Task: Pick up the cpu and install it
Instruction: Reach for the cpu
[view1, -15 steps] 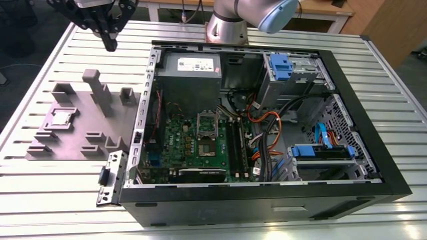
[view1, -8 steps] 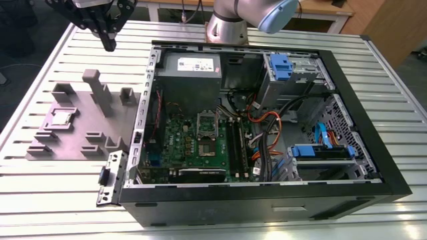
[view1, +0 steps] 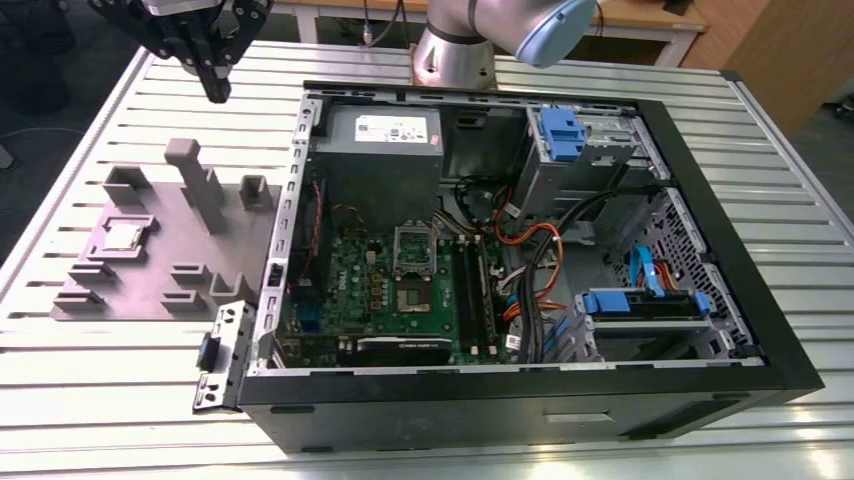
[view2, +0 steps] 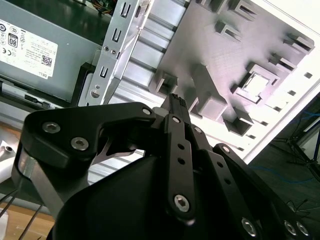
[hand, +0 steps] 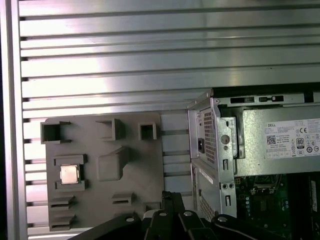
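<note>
Gripper (view2: 176, 100) linkage sat closest to the lens in both wrist views: black links, bolted. Jaws looked pressed together, nothing pinched between them. In the exterior view the gripper (view1: 215, 92) hung high over the slatted metal surface (view1: 107, 400). It was past the far end of the grey tray (view1: 147, 292), on the exterior view's left of the open PC case (view1: 534, 425), clear of all of them.

Cpu (view1: 124, 235) lay flat in a square pocket of the tray, silver top up, well apart from the gripper. First wrist view agreed: cpu (hand: 69, 174) seated in its pocket, tray (hand: 135, 165) flat on the surface (hand: 150, 50). The gripper (hand: 172, 196) tip showed against the tray edge nearest the case. Second wrist view had the cpu (view2: 255, 84) bright in the pocket, with the tray (view2: 200, 45) beyond the tip.

Case lay on its side, panel off. Green motherboard (view1: 360, 290) sat inside, with a metal socket frame (view1: 415, 245) near its middle. Grey power supply (view1: 380, 140) sat at the far end of the case, against the tray-side wall. Arm base (view1: 454, 55) stood behind the case.
</note>
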